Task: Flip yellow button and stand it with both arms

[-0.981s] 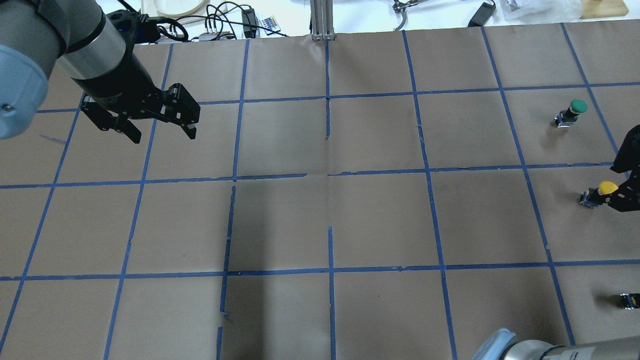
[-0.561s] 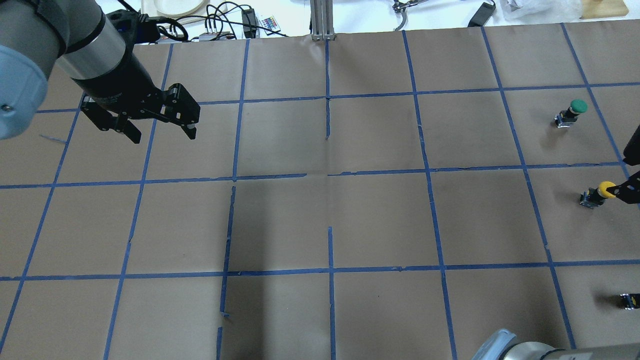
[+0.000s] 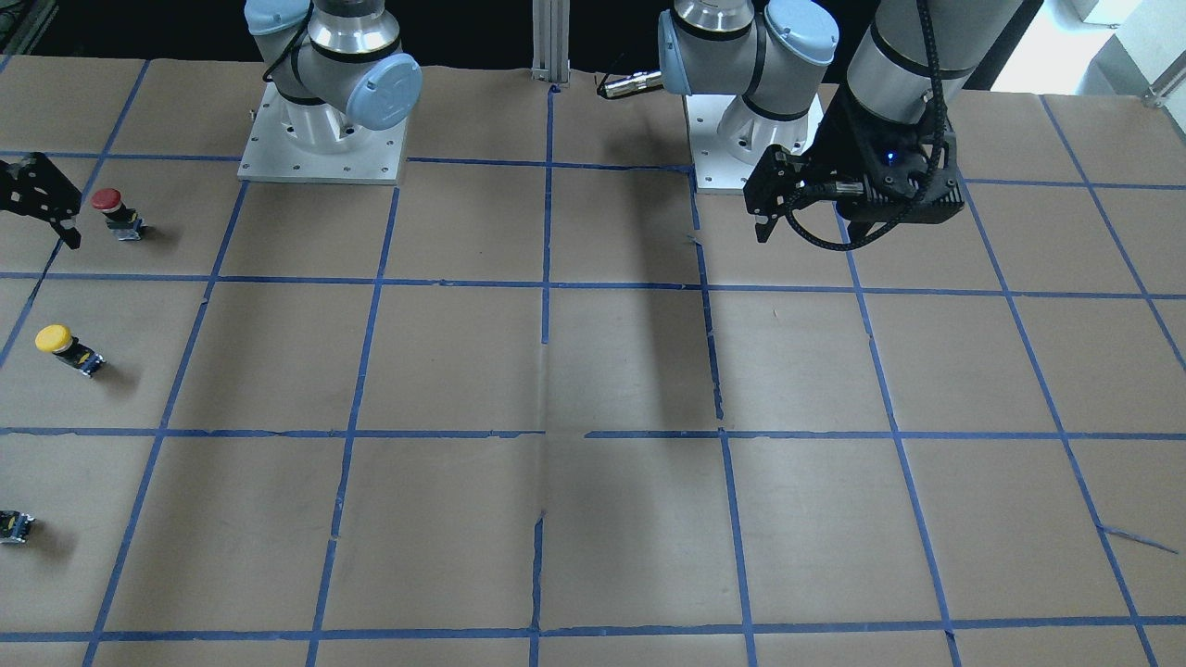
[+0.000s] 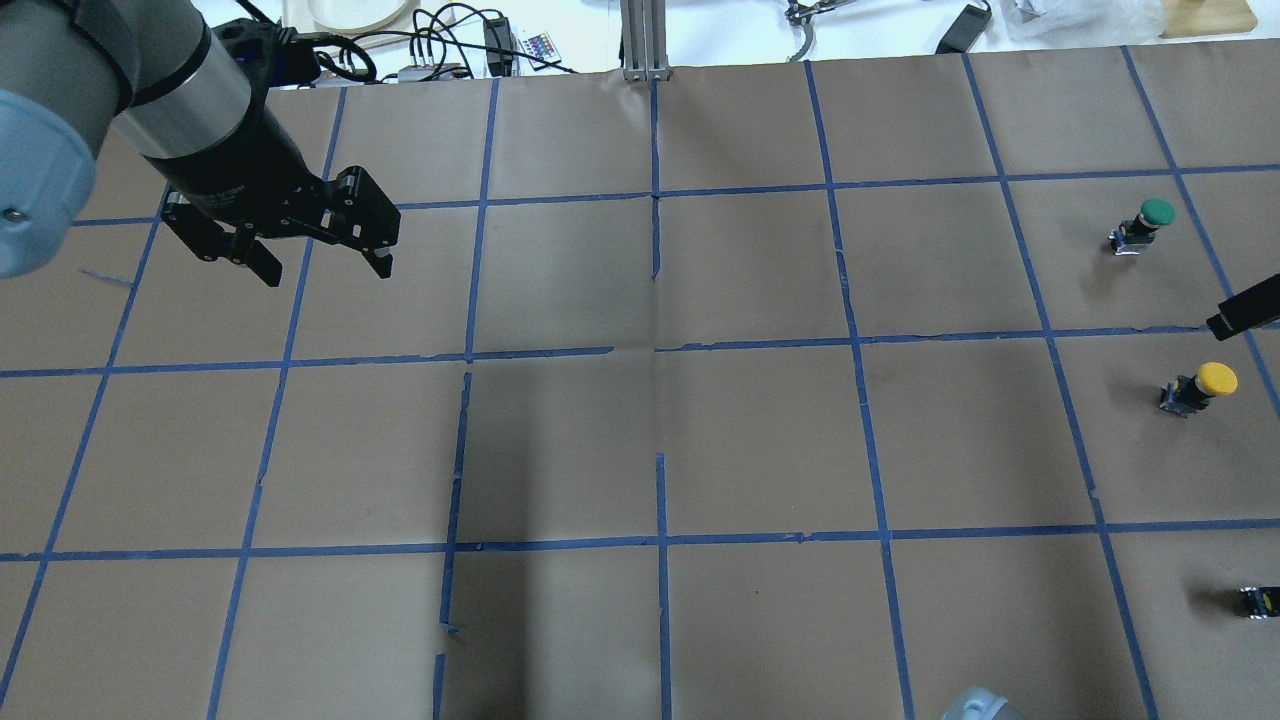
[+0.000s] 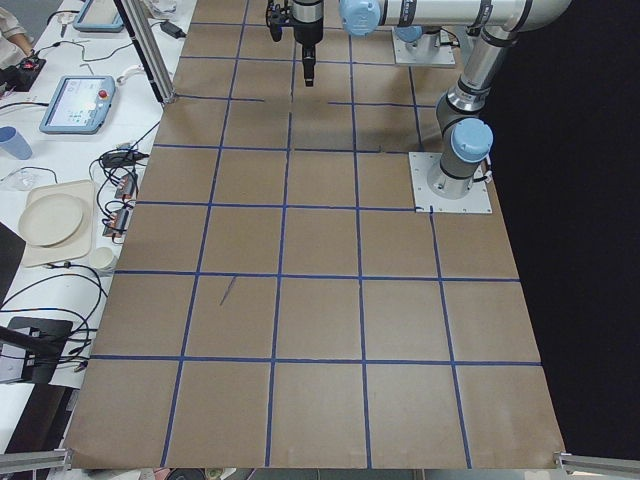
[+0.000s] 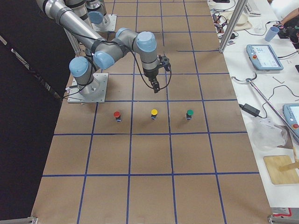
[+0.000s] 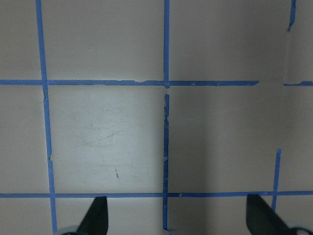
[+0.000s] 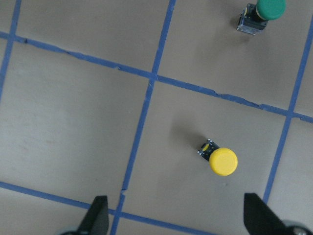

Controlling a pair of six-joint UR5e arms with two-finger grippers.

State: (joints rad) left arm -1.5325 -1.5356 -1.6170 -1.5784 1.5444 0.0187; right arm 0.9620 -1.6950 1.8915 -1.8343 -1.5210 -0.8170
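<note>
The yellow button [image 4: 1215, 379] stands upright, cap up, on the brown paper near the table's right end. It also shows in the front view [image 3: 57, 339], the right side view [image 6: 153, 113] and the right wrist view [image 8: 223, 161]. My right gripper [image 8: 177, 223] is open and empty. It hangs raised above the button, a little back toward my base, apart from it; only a fingertip [image 4: 1240, 311] shows in the overhead view. My left gripper [image 4: 325, 268] is open and empty, raised over the table's left part, far from the button; it also shows in the left wrist view [image 7: 177, 220].
A green button [image 4: 1157, 211] stands one square beyond the yellow one, and a red button [image 3: 107, 199] one square nearer my base. The red button's dark body shows at the right edge of the overhead view. Cables and a plate [image 4: 350, 12] sit past the far edge, beside a metal post [image 4: 643, 40].
My right gripper was closed around the yellow button's cap; it has let go and drawn up and away to the right. The button stays standing in place. The left arm has not moved.
</note>
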